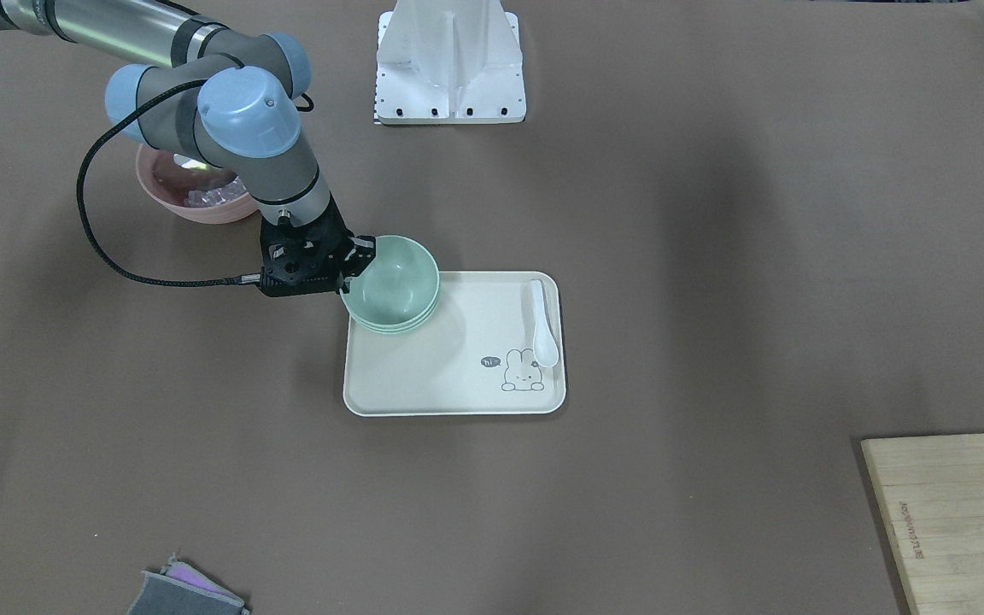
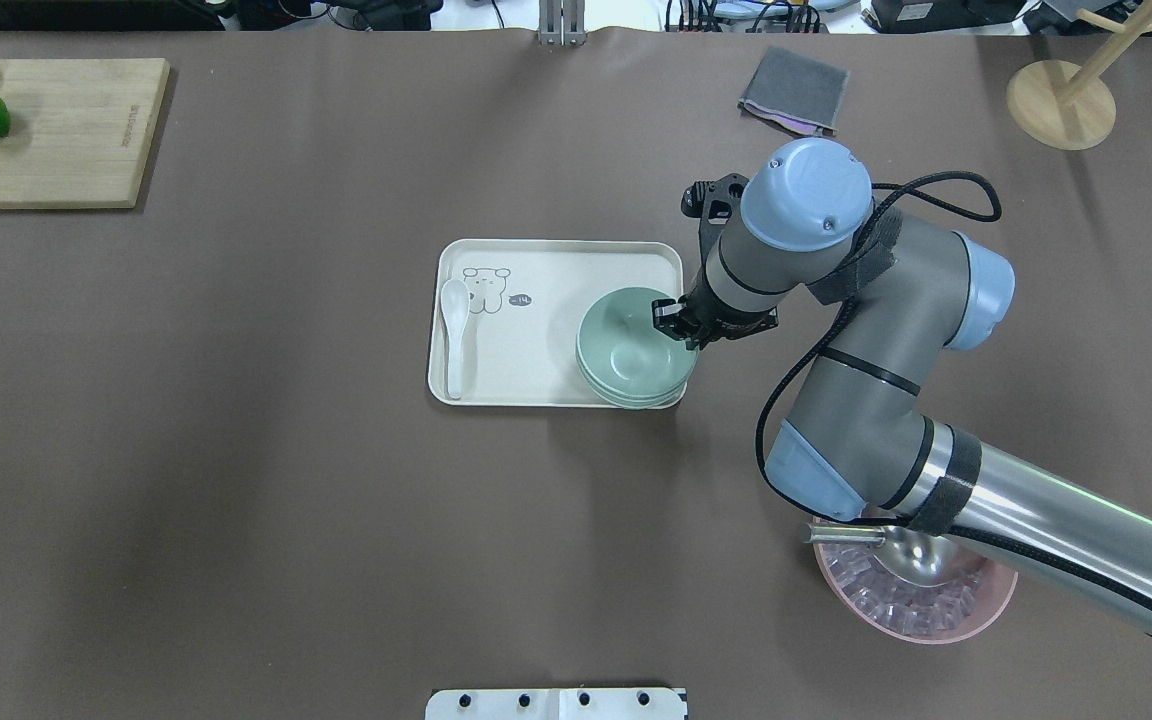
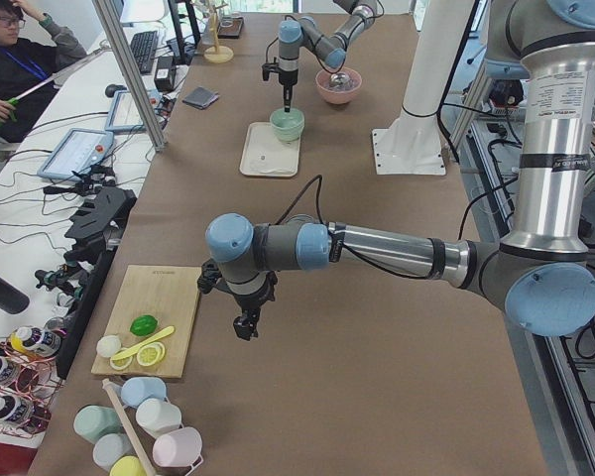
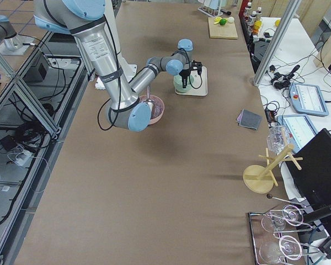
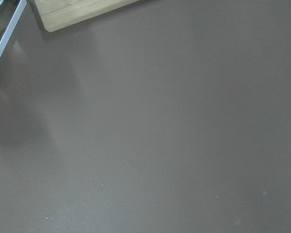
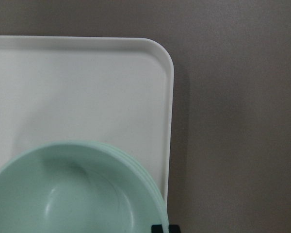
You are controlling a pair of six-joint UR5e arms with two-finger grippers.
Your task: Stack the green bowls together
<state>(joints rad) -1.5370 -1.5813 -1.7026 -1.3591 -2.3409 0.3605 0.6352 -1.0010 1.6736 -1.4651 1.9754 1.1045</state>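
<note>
You have the three green bowls [image 2: 633, 352] nested in one stack on the tray [image 2: 546, 300], at the corner nearest the right arm and at the opposite end from the spoon [image 2: 454, 335]. The stack's rim hangs slightly past the tray's edge on that side.

The right gripper [image 2: 674, 322] stands over that edge of the tray, drawn in narrow across the rim of the top bowl [image 1: 394, 278]. One finger is inside the bowl and one outside, and it looks to be pinching the rim. Gripping a thin wall like this lets you lower one bowl straight into the next without tipping the stack.

The top bowl appears fully seated, so you're likely at the release. Open gently and lift straight up, since a dragged finger could pull the stack off the tray.

The left gripper [image 3: 244, 325] hangs over bare tabletop well away from the tray, leaving the right arm room. It is fully open.
</note>
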